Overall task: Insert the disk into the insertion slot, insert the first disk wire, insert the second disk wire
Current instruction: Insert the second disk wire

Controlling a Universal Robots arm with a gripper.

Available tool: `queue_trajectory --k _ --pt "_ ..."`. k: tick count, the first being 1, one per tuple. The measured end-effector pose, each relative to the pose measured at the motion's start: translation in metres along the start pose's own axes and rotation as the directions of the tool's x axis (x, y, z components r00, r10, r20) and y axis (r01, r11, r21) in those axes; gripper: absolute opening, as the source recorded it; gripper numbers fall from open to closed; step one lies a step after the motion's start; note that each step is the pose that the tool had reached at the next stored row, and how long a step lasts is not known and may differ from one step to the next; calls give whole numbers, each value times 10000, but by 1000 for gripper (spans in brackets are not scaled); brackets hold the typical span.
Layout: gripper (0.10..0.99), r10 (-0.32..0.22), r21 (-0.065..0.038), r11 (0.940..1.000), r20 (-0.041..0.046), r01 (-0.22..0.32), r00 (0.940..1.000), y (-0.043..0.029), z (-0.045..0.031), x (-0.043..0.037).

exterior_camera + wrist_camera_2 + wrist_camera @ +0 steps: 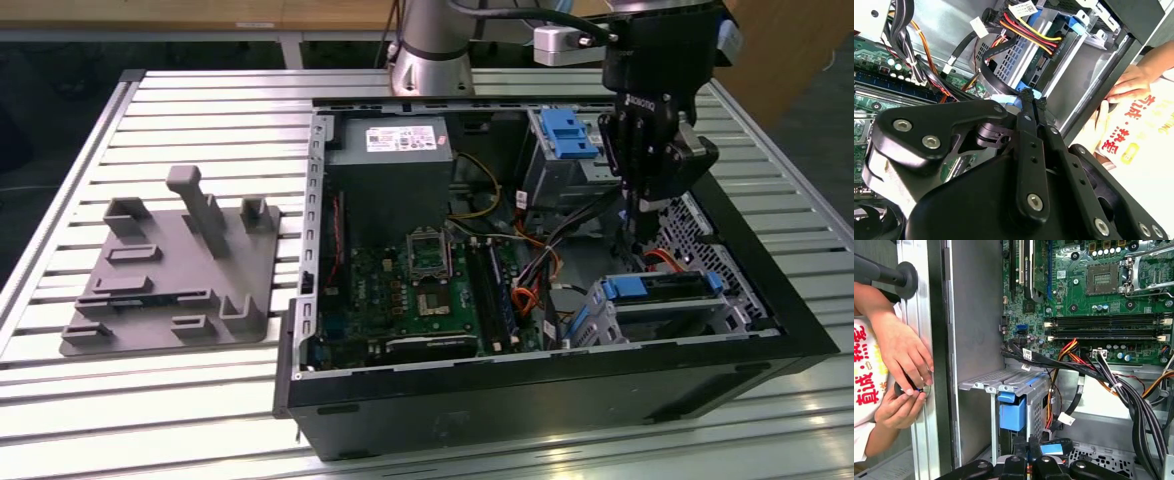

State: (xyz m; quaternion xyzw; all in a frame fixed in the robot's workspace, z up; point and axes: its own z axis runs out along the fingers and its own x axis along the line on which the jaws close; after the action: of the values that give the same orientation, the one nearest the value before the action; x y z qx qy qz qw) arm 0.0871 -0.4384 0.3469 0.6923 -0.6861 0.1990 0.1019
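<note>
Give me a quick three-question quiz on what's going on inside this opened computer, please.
1. True or false: the disk already sits in the insertion slot.
2. What does the pincer appear to pinch? A) the blue plug of the second disk wire; B) a memory stick; C) a screw.
3. What lies on the table at the exterior view's left of the computer case?
Key: 1 true; 2 A; 3 a grey moulded fixture.
</note>
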Motion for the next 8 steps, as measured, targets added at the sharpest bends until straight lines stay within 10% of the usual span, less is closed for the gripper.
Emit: queue_trajectory --k 8 --pt "141 -1 0 10000 -5 1 10000 0 1 -1"
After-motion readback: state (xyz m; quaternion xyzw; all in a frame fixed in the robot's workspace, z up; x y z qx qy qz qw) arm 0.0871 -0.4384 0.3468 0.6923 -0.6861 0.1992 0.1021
